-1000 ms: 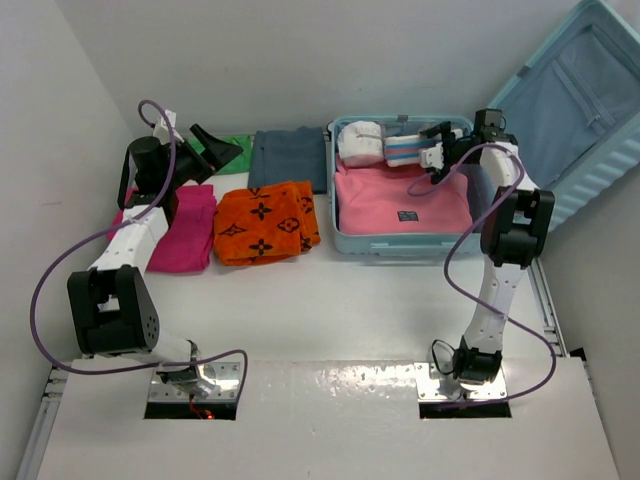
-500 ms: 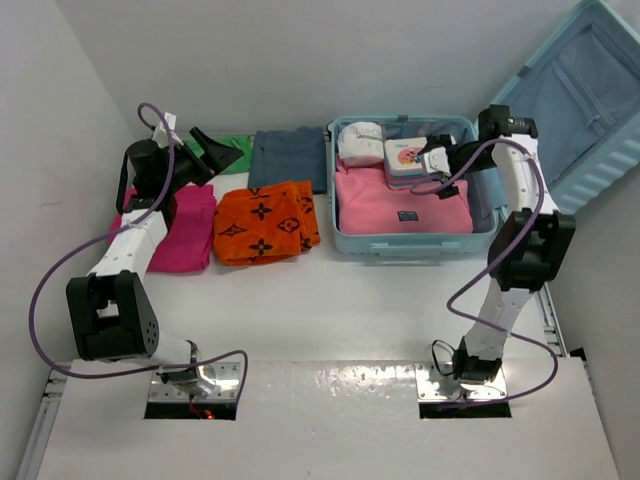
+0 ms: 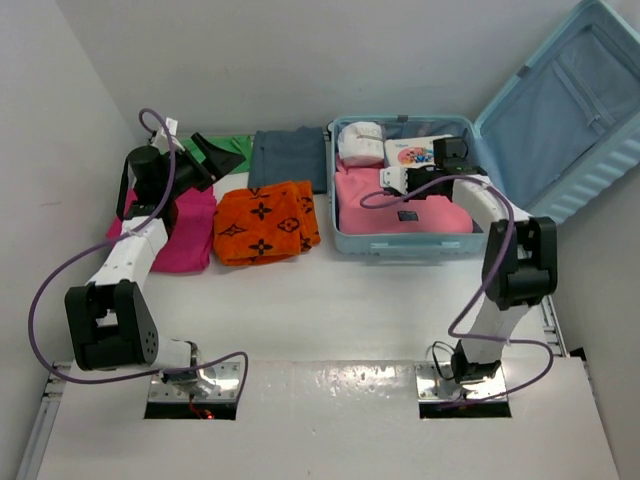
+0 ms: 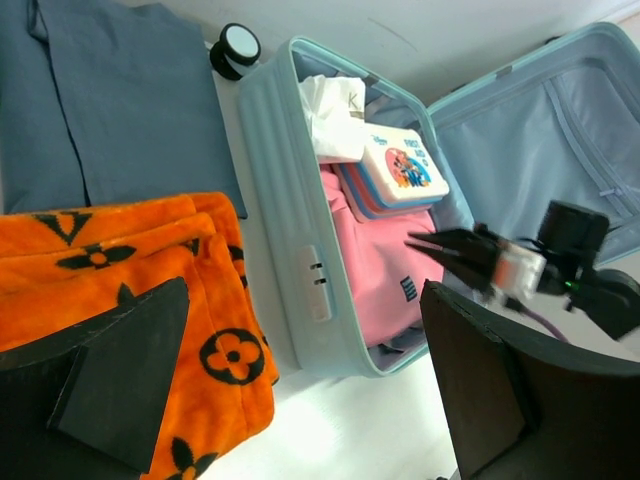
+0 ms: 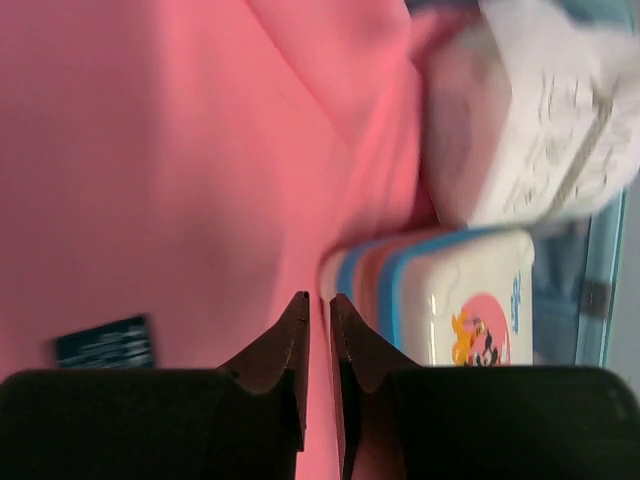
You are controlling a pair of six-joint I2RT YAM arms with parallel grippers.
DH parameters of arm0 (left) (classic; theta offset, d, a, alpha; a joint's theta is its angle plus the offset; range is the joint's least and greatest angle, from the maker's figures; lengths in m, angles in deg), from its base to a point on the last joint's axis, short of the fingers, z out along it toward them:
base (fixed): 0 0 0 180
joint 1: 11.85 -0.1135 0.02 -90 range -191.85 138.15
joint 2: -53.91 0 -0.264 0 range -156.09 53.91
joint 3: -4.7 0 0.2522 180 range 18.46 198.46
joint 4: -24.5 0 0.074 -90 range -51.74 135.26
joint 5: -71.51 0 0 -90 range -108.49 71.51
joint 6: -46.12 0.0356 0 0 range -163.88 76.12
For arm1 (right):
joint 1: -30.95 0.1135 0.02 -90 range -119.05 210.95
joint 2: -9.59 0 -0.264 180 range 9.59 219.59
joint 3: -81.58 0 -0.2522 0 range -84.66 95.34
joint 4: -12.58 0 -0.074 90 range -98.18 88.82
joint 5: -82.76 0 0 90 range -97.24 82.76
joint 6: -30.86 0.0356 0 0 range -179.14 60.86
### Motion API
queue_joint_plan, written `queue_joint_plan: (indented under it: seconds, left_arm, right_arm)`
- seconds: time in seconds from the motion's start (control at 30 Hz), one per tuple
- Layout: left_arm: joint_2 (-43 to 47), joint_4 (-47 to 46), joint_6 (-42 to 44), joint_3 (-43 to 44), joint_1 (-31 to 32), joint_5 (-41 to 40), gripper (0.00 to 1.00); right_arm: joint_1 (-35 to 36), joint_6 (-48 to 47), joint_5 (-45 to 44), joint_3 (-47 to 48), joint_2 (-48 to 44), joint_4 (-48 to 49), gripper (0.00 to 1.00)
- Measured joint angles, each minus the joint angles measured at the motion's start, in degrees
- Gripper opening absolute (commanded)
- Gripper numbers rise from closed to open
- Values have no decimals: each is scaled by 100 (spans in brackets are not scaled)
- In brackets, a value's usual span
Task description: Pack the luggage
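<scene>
Bench [image 3: 330, 320]: white, carrying all items, with both arm bases at its near edge. Luggage [image 3: 400, 245]: pale blue hard shell, lying open at the far right of the bench, with its lid [image 3: 560, 110] swung up and out to the right and the grey-blue lining and straps exposed. The left wrist view shows one black wheel [image 4: 236, 45] at its far-left corner and a lock [image 4: 316, 283] on the wall facing the cloths. Pink garment [image 3: 360, 210]: folded flat, filling the near part of the luggage base, small dark label [image 5: 100, 342] on top. Grey garment [image 3: 288, 158]: folded, on the bench just left of the luggage, at the far edge. Orange cloth [image 3: 265, 220]: black pattern, folded, just in front of the grey garment. Magenta cloth [image 3: 190, 235]: on the bench left of the orange cloth, partly under the left arm. Green cloth [image 3: 232, 150]: far left, beside the grey garment, partly hidden by the left end effector. Pouch [image 3: 412, 153]: white with cartoon print and striped edges, inside the luggage at the far side, behind the pink garment. White bundle [image 3: 360, 143]: in the far-left corner of the luggage, beside the pouch. Right end effector [image 5: 318, 320]: over the pink garment, close to the pouch's near edge; fingers drawn almost together with only a slit between, holding nothing. Left end effector [image 4: 300, 390]: raised over the green cloth, fingers spread wide, holding nothing.
</scene>
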Motion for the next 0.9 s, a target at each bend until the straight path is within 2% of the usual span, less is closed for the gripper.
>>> queue_joint_plan:
  seconds: [0.13, 0.27, 0.37, 0.4, 0.47, 0.5, 0.53, 0.63, 0.7, 0.9]
  left_arm:
    - [7, 116, 98, 4, 4, -20, 100]
    - [4, 420, 343, 107, 4, -70, 100]
    - [-13, 776, 629, 334, -22, -151, 100]
    - [-28, 890, 728, 415, -39, -181, 100]
    - [-87, 1165, 1003, 599, -55, -232, 100]
    - [-131, 1322, 1145, 686, -63, -251, 100]
    - [-186, 1565, 1314, 802, -72, -286, 100]
    - [-286, 2164, 1718, 957, -131, -299, 100]
    - [-282, 2500, 1917, 903, -212, -297, 100]
    - [-164, 3195, 2114, 181, -240, -367, 100]
  right_arm:
    - [-70, 503, -651, 66, 645, 1088, 12]
    - [-168, 986, -1054, 841, 1443, 1340, 12]
    - [-289, 1115, -1202, 1073, 1574, 1462, 23]
    - [-363, 1126, -1200, 1071, 1515, 1438, 35]
    - [-468, 1239, -1073, 1067, 1340, 1239, 46]
    - [-509, 1346, -1001, 1062, 1202, 1056, 56]
    - [-553, 1558, -850, 1062, 1045, 791, 58]
    - [-479, 2553, -546, 1209, 385, 214, 63]
    - [-162, 3552, -382, 1464, -74, -59, 64]
    - [1532, 6583, -304, 2201, -750, -179, 64]
